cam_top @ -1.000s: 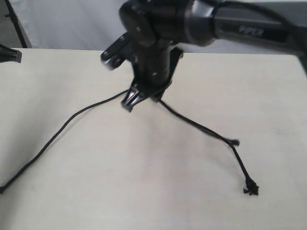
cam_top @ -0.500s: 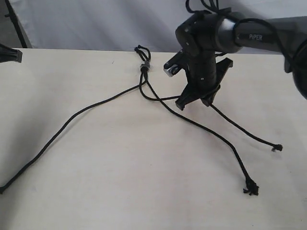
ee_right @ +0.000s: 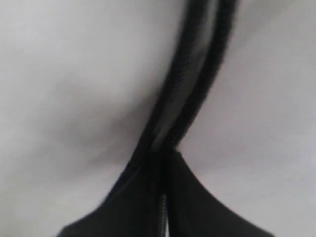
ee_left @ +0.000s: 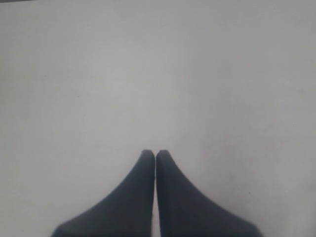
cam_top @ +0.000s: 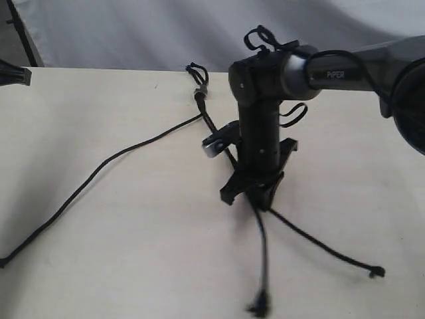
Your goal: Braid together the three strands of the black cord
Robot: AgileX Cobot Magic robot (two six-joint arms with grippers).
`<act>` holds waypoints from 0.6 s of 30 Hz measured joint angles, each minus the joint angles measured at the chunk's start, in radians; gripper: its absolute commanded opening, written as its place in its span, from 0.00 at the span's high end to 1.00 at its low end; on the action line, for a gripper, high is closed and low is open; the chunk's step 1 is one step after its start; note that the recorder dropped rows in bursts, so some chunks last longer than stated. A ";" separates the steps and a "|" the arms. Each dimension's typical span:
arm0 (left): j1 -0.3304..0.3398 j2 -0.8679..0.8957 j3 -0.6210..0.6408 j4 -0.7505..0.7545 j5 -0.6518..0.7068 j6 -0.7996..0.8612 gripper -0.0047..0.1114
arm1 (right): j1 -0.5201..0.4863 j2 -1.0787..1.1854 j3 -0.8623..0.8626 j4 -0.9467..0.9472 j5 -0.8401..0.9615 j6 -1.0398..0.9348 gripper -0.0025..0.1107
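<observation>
Here, the black cord (cam_top: pixel 206 121) is lying on the bench (cam_top: pixel 119 252), with its small grey band (cam_top: pixel 200 90) and short loops (cam_top: pixel 194 69) sitting near the upper middle of the exterior frame. The three strands (cam_top: pixel 99 166) are thin, matte and woven. One is curving away to the lower left edge. The other two are passing under the right claw (cam_top: pixel 251 199) and fanning out toward the bottom of the frame, one ending in a frayed tip (cam_top: pixel 259 309) and the other in a small knot (cam_top: pixel 377 271).

The right claw (ee_right: pixel 165 155) is pinching shut on the black cord, and two dark lengths are running out from its tips in the wrist view. The left claw (ee_left: pixel 155 154) is resting closed with nothing between its smooth dark fingers, facing a plain pale surface.

The bench is showing a light, faintly grained wood finish, and a grey-white backdrop (cam_top: pixel 99 33) is hanging behind it.
</observation>
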 measured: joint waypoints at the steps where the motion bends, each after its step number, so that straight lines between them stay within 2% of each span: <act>1: 0.000 0.000 0.000 0.000 0.000 0.000 0.95 | 0.023 -0.004 0.004 0.052 0.003 -0.042 0.98; 5: 0.000 0.000 0.000 0.000 -0.002 0.000 0.95 | 0.120 -0.022 0.006 0.215 -0.101 -0.216 0.98; 10: 0.000 0.000 0.000 0.000 -0.002 0.000 0.95 | 0.156 -0.117 0.015 0.186 -0.133 -0.273 0.98; 13: 0.000 0.000 0.000 -0.007 -0.002 0.000 0.95 | 0.132 -0.188 0.021 0.151 -0.128 -0.242 0.98; 18: 0.000 0.000 0.000 -0.011 -0.002 0.000 0.95 | -0.019 -0.291 0.024 0.113 -0.178 -0.162 0.98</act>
